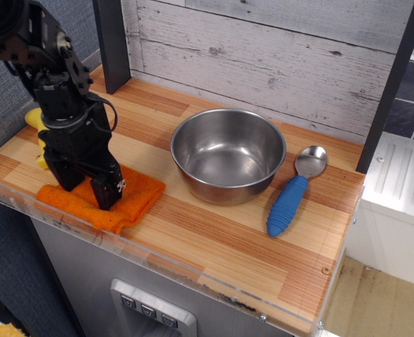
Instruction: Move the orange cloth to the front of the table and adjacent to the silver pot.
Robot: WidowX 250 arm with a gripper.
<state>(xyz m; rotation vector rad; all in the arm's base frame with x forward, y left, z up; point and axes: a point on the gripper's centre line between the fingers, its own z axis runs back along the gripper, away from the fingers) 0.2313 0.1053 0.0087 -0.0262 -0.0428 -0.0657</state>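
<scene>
Cloth [133, 199]: orange, bunched and rumpled at the front left of the table [214, 246], its front fold right along the clear front edge; it lies left of the pot, near it but not touching.
Pot [228, 154]: silver, upright and empty, mid-table; a strip of bare wood separates it from the cloth.
Banana [41, 137]: yellow, behind the cloth at the left edge, mostly hidden by the arm.
Spoon [293, 192]: blue ribbed handle, silver bowl pointing toward the back wall; right of the pot, just beside it.
In the way: the arm itself covers the cloth's middle and most of the banana; nothing lies between cloth and pot.
Gripper [85, 191]: black, pointing straight down, fingers spread, both tips planted on the cloth with orange fabric showing between them; whether it pinches any fabric cannot be told.
Arm: rises from the cloth up and back toward the upper left corner.
</scene>
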